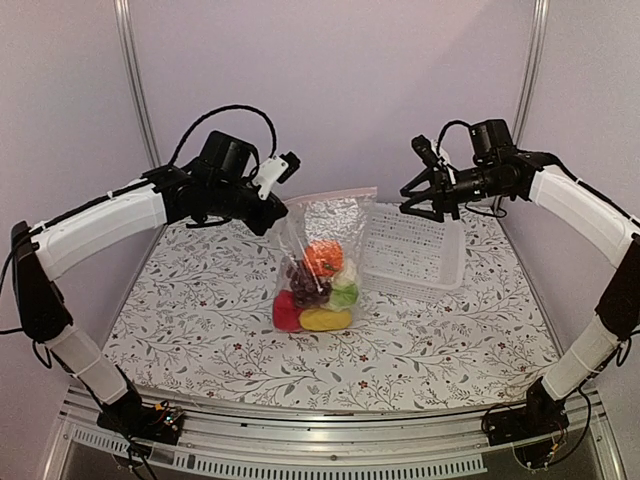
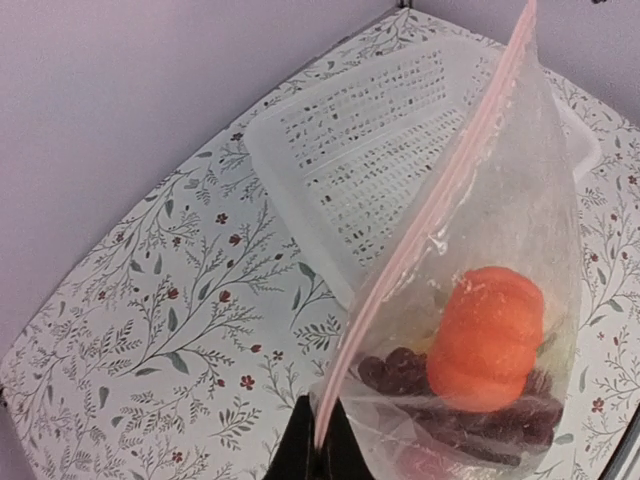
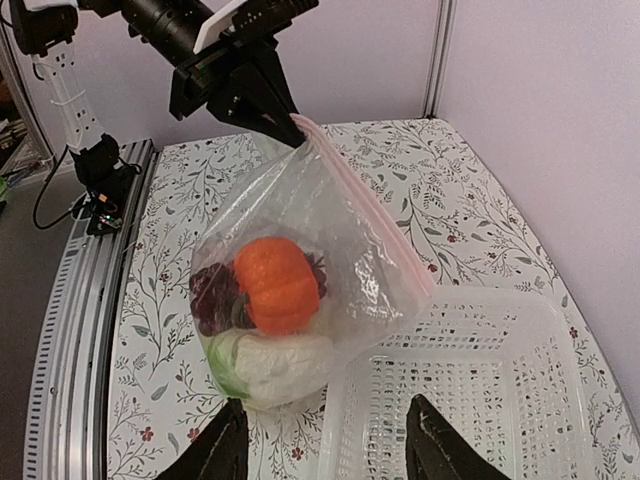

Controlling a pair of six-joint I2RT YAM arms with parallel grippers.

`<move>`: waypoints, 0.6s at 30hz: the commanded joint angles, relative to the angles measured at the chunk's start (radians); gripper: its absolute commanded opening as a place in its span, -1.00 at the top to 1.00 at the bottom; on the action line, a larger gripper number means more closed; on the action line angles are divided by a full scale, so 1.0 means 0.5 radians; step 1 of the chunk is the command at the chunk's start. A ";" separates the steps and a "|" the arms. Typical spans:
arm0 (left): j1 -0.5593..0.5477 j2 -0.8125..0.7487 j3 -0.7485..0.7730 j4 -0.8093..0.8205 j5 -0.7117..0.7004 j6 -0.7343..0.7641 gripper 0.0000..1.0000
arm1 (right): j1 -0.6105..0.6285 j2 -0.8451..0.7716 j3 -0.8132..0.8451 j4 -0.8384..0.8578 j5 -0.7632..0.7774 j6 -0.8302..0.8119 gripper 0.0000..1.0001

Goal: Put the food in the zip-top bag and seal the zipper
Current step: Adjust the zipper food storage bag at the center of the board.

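Left claw [image 2: 320, 445] tight on the zip-top bag [image 2: 505, 210] corner, arm high; right claw [image 3: 325, 425] half-wide, empty, over basket [image 3: 480, 400]

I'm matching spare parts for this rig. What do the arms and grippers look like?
The left arm and right arm have white link shells, black joints and looping black cables. The left gripper and right gripper are black with tapered fingers.

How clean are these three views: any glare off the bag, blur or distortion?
Top external: soft even light, slight wide-angle bowing, zip-top bag readable. Left wrist: faint sheen on plastic over the orange fruit; left gripper dark and soft at the bottom edge. Right wrist: sharp, small highlights on creases only.
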 commanded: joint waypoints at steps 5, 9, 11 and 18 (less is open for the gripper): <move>0.105 -0.343 -0.164 0.045 0.090 0.056 1.00 | -0.148 -0.121 -0.053 -0.013 0.029 0.042 -0.13; 0.050 -0.371 -0.373 0.017 0.241 -0.053 1.00 | -0.223 -0.183 -0.130 -0.004 0.131 0.086 -0.15; -0.002 -0.399 -0.497 0.010 0.212 -0.089 1.00 | -0.256 -0.251 -0.206 0.032 0.199 0.111 -0.16; -0.172 -0.491 -0.757 -0.108 0.230 -0.173 0.28 | -0.306 -0.450 -0.583 0.350 0.582 0.302 -0.65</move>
